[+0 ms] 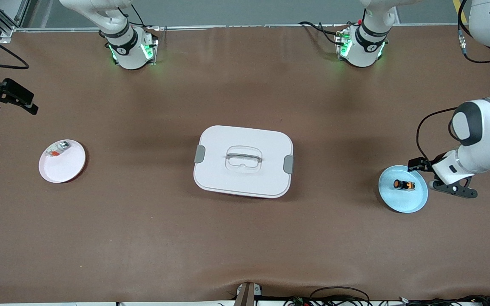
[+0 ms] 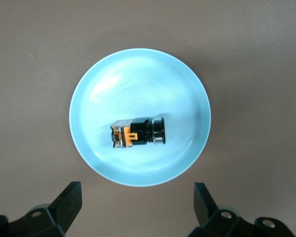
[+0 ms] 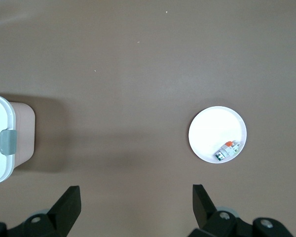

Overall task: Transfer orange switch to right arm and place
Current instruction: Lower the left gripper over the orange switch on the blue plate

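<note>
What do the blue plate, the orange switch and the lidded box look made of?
Blue plate: likely glazed ceramic or glossy plastic; streaky sheen. Orange switch: moulded black and orange plastic, apparently a metal ring at one end. Lidded box: matte white plastic, grey clips.

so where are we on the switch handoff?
Nothing done yet. The orange switch still lies on its side on the blue plate. The left gripper hangs beside that plate, jaws open and empty. The right gripper waits open at its end of the table. Pick, handoff and placing all remain.
</note>
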